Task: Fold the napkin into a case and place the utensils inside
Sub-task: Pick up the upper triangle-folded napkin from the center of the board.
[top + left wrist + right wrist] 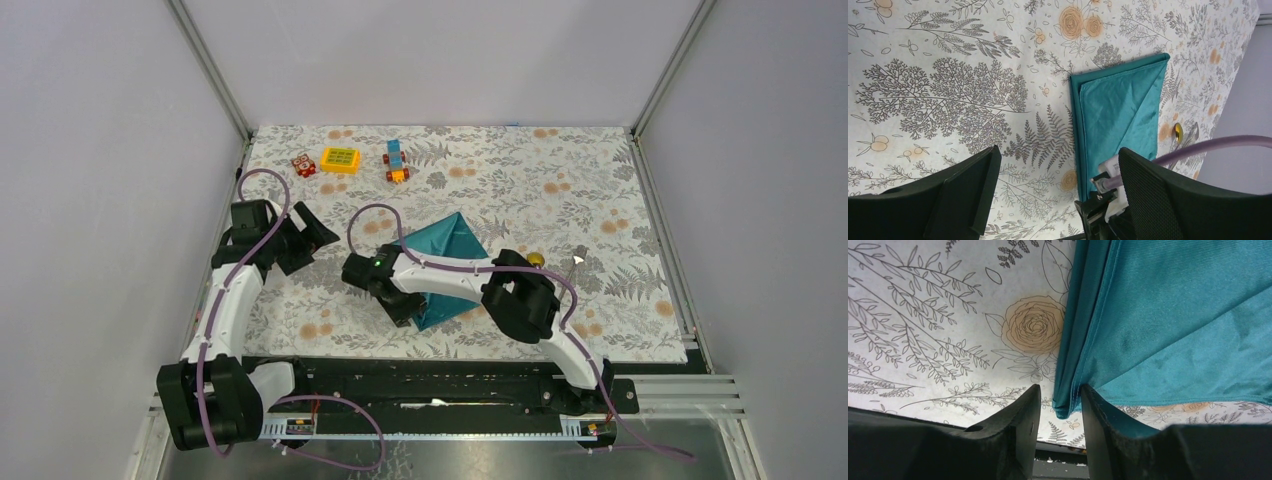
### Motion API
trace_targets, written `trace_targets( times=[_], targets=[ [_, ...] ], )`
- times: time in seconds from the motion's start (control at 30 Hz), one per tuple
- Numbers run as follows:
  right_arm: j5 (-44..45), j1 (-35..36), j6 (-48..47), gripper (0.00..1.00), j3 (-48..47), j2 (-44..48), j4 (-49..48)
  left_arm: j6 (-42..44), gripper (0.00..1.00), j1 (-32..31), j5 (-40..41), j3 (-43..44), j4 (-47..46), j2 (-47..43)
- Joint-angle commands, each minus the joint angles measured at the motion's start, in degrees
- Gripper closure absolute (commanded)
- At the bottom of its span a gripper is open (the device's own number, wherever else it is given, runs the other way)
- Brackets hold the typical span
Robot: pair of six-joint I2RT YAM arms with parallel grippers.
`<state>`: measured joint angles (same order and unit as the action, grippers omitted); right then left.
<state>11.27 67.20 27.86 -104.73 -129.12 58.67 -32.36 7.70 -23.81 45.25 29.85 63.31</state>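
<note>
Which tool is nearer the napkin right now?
Right. The right tool is part open around the napkin's folded corner at its near-left side. The left tool hangs open over the tablecloth off to the left, not touching the napkin.

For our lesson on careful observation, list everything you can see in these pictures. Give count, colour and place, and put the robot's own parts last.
napkin: one, teal, folded, middle of the table.
utensils: two, one gold-headed and one silvery, just right of the napkin, partly hidden by the right arm.
toys: three, one red, one yellow, one blue and orange, in a row at the far left.
tablecloth: one, white with grey leaves and orange flowers, covering the table.
left gripper: one, black, open, left of the napkin, holding nothing.
right gripper: one, black, a finger on either side of the napkin's near corner; grip unclear.
</note>
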Motion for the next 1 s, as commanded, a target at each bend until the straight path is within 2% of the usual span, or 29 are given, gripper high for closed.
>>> trace_targets(
  times=[0.0,0.23,0.53,0.7,0.8,0.97],
  targets=[
    [0.45,0.41,-0.66,0.57,1.91,-0.37,-2.24,0.94,0.07,0.42,-2.01,-0.08,-2.09,-2.14],
    [-0.9,-0.81,-1.2,0.59,6.89,-0.2,-7.18,0.17,0.07,0.48,-3.34,-0.46,-1.6,-3.8],
    [3.35,-1.11,-2.28,0.85,10.9,1.51,-11.21,-2.55,0.02,0.45,-6.91,-4.33,-4.81,-2.8],
    [5.78,-1.19,-4.38,1.0,12.23,5.34,-14.04,-8.95,0.01,0.27,-15.32,-10.47,-14.55,-0.17],
    [4.86,-1.44,-6.28,1.0,14.46,9.04,-17.25,-13.67,0.01,-0.85,-18.97,-13.56,-21.25,2.11],
    [0.6,-2.37,-8.04,1.0,18.71,15.77,-22.39,-22.68,0.01,-5.18,-18.76,-19.15,-32.69,4.31]
  ],
)
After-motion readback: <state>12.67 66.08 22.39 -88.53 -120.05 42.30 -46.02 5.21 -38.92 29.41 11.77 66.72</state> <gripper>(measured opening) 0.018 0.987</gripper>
